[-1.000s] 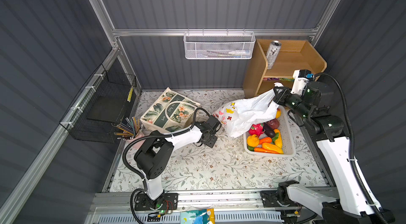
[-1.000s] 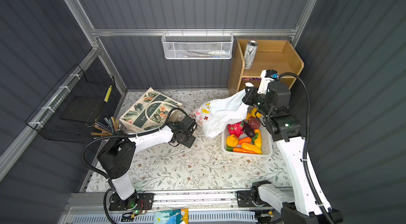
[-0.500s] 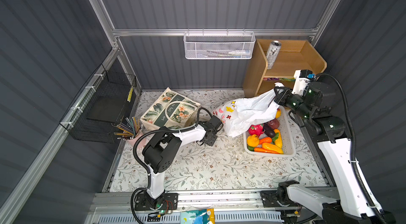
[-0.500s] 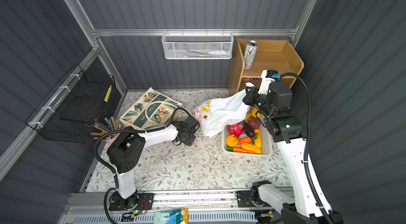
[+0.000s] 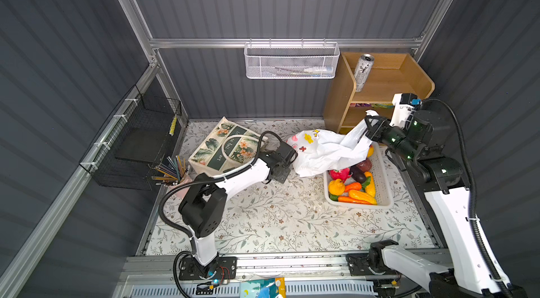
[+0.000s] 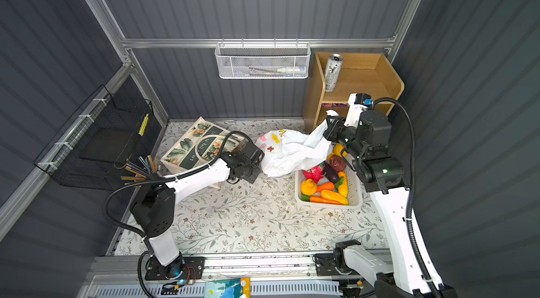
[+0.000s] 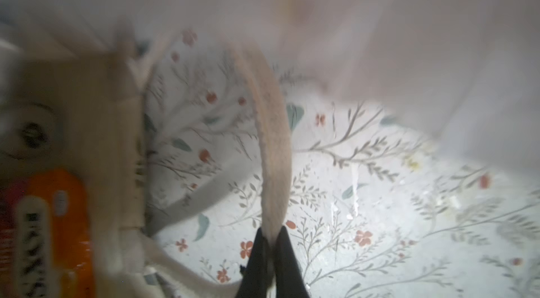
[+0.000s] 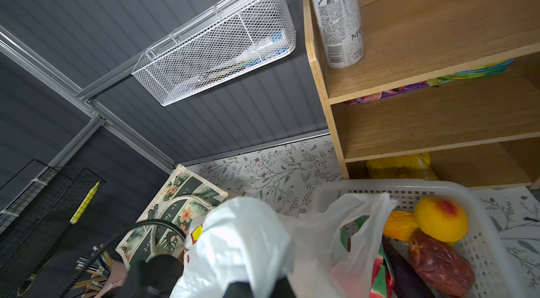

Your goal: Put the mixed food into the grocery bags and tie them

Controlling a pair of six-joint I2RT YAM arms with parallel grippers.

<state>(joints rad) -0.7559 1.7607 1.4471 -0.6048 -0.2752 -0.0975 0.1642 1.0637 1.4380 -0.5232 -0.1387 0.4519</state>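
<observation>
- Top views: both show the flowered table cover as a flat, matt sheet on which everything else is set.
- The wooden shelf is boxy and smooth-grained. It stands just behind the raised bag handle, so it could be struck if the right arm is swung back.
- The canvas tote is cream woven cloth with leaf prints, slumped on its side. Its mouth may be drawn shut rather than open if one strap alone is lifted. A blurred orange packet seems to be lodged inside it.
- The white plastic bag is thin, crinkled film with cartoon prints, draped partly over the basket. It could be stretched, torn or slipped out of a hard pull.
- The white slotted basket is rigid, and the glossy toy fruit and vegetables are piled in it, unbagged. It could be dragged along by the bag lying over it.
- The drink can is a tall, slick cylinder on the top shelf and is easily toppled. Shiny snack packets lie on the shelf below.
- The tote strap is a flat woven band.
- The left gripper is pinched tight on that strap.
- The right gripper is clamped on the plastic bag's handle, which is held above the basket.
</observation>
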